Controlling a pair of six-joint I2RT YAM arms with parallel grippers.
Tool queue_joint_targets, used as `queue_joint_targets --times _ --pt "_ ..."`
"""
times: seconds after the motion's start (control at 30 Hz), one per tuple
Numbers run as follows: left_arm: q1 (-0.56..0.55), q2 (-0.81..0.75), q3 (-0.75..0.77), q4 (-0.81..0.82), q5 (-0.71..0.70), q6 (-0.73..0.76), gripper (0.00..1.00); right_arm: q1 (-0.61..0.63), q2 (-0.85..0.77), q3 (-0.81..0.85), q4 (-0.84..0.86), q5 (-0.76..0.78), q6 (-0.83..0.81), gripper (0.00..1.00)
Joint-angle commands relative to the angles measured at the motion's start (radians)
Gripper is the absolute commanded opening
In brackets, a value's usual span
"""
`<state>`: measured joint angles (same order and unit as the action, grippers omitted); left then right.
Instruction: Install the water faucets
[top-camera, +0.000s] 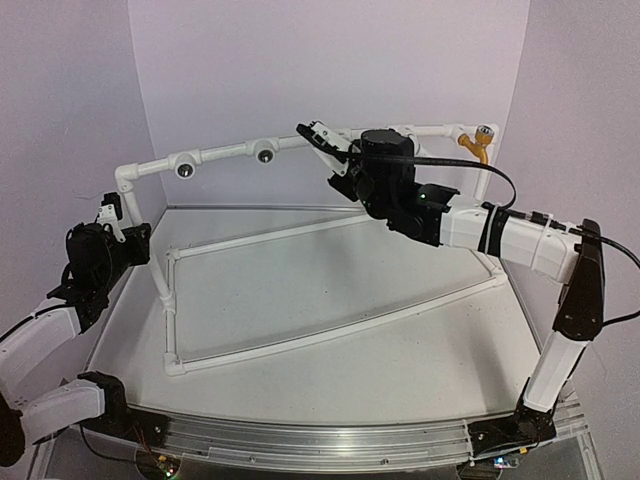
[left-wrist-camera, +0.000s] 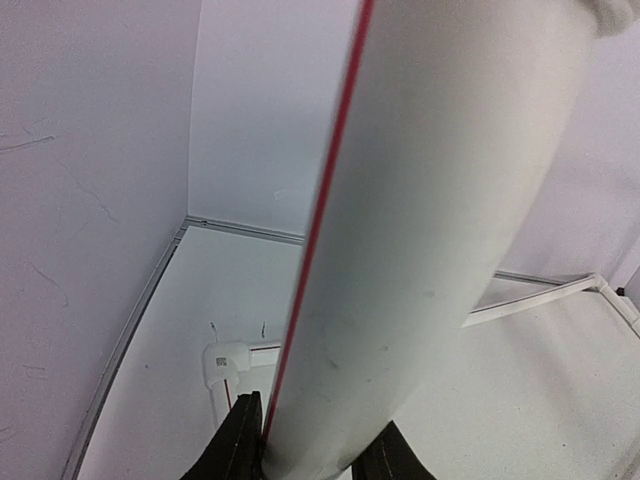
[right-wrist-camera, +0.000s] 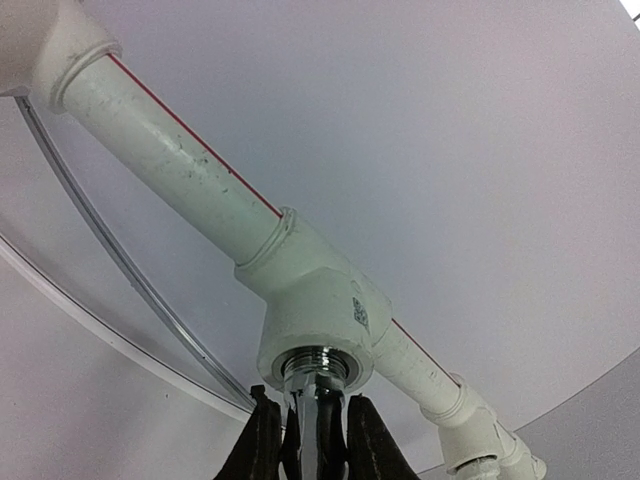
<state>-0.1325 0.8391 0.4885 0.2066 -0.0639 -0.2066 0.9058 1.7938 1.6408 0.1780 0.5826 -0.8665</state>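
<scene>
You are looking at a robot test cell in a lab, not a home or a shop. Plain pale walls (top-camera: 300, 60) box in a white table (top-camera: 400, 350). An aluminium rail (top-camera: 320, 442) along its near edge carries the arm bases (top-camera: 510, 432). A white pipe frame (top-camera: 225, 156) stands on the table.

Tally of parts by kind

Water faucets, two: the orange-yellow faucet (top-camera: 478, 141) at 2 o'clock in the top view; the silver-grey faucet (right-wrist-camera: 318, 395) at 6 o'clock in the right wrist view; tee fittings that can be counted, three: first open tee (top-camera: 185, 168) at 10 o'clock, second open tee (top-camera: 265, 153) at 11 o'clock, third tee (right-wrist-camera: 315, 310) over the silver-grey threads; pipe frame (top-camera: 225, 158), one; arms, two: left arm (top-camera: 40, 335), right arm (top-camera: 520, 240); grippers, two: left gripper (left-wrist-camera: 312, 445), right gripper (right-wrist-camera: 318, 435).
</scene>
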Motion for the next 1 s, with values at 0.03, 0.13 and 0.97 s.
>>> queue_joint_targets --times 0.03,0.13,0.97 --pt "-0.033 0.003 0.003 -0.063 0.083 -0.158 0.0 -0.005 0.032 0.074 0.104 -0.037 0.08 0.0" --pt "-0.038 -0.002 0.002 -0.065 0.081 -0.158 0.0 -0.005 0.037 0.074 0.107 -0.048 0.109 0.0" --pt "-0.041 -0.028 -0.004 -0.074 0.09 -0.158 0.0 -0.063 0.012 0.061 0.081 -0.201 0.531 0.0"
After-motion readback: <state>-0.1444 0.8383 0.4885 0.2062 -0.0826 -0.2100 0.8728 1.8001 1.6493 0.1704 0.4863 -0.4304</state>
